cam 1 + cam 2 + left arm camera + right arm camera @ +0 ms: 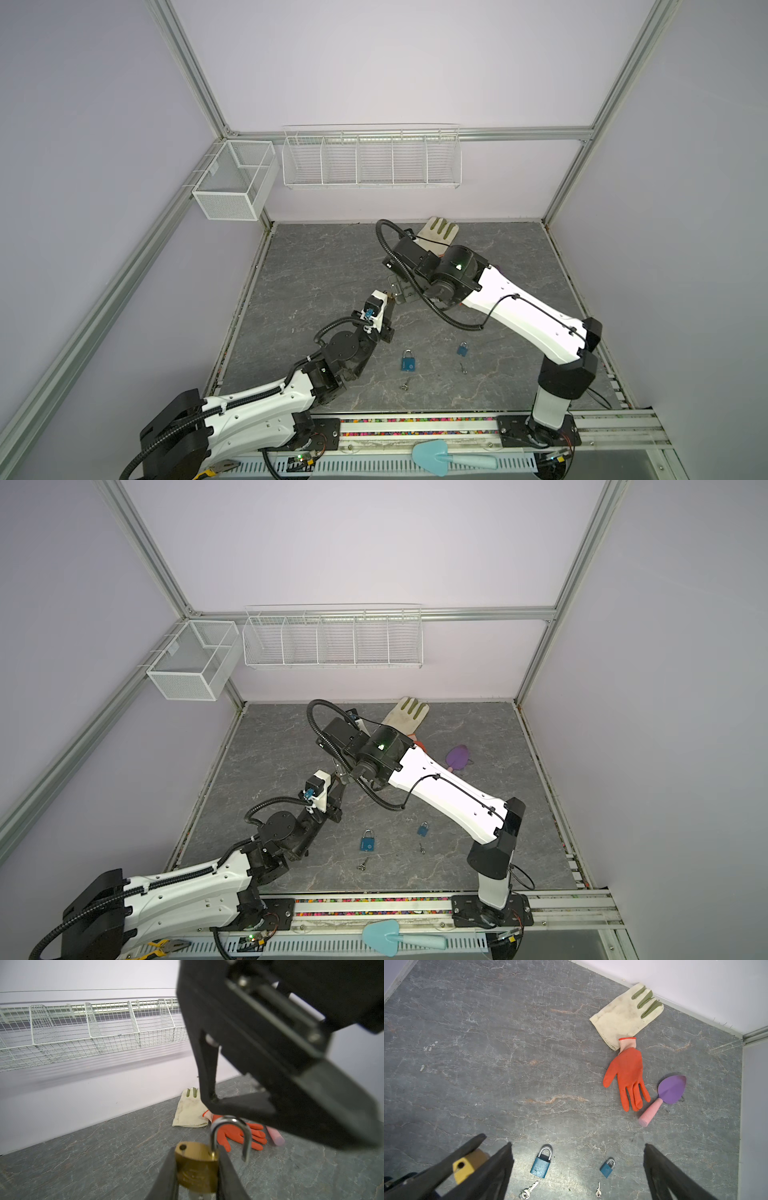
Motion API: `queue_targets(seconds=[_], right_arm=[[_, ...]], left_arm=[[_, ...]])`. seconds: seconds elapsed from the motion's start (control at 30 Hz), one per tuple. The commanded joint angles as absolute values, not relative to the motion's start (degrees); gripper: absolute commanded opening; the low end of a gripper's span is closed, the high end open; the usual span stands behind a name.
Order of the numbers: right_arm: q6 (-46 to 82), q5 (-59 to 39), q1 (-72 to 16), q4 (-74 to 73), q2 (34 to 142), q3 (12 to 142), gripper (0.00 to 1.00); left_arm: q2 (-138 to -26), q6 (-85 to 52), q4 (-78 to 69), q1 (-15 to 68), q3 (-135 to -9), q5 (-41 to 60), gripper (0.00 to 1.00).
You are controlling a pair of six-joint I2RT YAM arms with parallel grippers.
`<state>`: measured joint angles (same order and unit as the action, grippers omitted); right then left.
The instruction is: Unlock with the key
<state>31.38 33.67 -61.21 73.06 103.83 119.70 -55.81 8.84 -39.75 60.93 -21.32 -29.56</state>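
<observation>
Left gripper (197,1155) is clamped on the body of the brass padlock (193,1174), holding it above the middle of the table. The right gripper (577,1145) hangs close over it with its jaws wide apart. One leg of the shackle (228,1124) is already clear of the body, so the lock looks sprung. To finish well, I judge, the left grip should hold firm while the right swings the shackle aside without knocking the lock loose.
</observation>
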Motion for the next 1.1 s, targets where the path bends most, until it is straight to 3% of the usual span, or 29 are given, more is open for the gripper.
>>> queue_targets(seconds=[0.0,0.5,1.07], right_arm=[[30.76,33.26,-60.86,73.23,100.02,117.59,0.98],[23.97,19.73,-61.08,58.52,90.09,105.15,0.99],[21.95,22.54,-61.15,57.68,92.15,103.62,0.98]], left_arm=[[-55.58,8.40,-41.70,60.93,-21.71,-30.38,0.00],[-53.84,4.01,-34.84,60.93,-24.40,-30.06,0.00],[-53.45,3.50,-33.31,60.90,-25.68,-30.23,0.00]])
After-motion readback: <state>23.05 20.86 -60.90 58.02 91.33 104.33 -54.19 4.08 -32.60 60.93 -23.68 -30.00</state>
